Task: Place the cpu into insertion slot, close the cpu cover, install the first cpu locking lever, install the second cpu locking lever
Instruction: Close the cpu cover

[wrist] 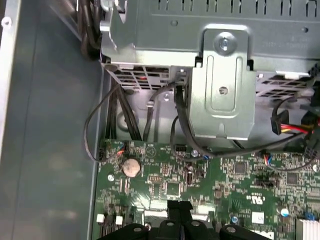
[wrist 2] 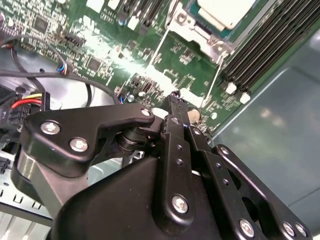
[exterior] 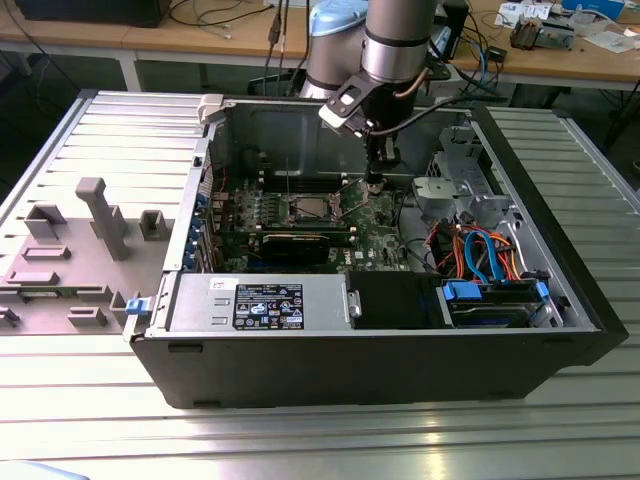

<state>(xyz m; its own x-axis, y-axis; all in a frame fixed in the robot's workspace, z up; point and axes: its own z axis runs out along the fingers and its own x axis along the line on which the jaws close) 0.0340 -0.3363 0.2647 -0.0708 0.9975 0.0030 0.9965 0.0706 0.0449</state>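
The cpu (exterior: pixel 306 208) (wrist 2: pixel 224 10) shows its silvery top in the insertion slot (exterior: pixel 322 212) on the green board. The cpu cover (wrist 2: pixel 200 34), a silvery frame, borders it; I cannot tell whether it lies flat. A thin locking lever (exterior: pixel 288 178) stands up at the slot's far side. Another thin rod (wrist 2: pixel 159 47) runs along the slot's edge toward my fingers. My gripper (exterior: pixel 374 182) (wrist 2: pixel 176 100) (wrist: pixel 180 206) hangs just above the board, beside the slot on the exterior view's right. Its black fingers are pressed together with nothing visible between them.
The green board (exterior: pixel 375 215) (wrist: pixel 235 172) lies inside an open computer case (exterior: pixel 300 345). Long black memory slots (wrist 2: pixel 265 40) flank the socket. A metal drive cage (wrist: pixel 222 75) with black and coloured cables (exterior: pixel 480 255), a coin battery (wrist: pixel 131 166) and a power supply (exterior: pixel 265 303) crowd the case.
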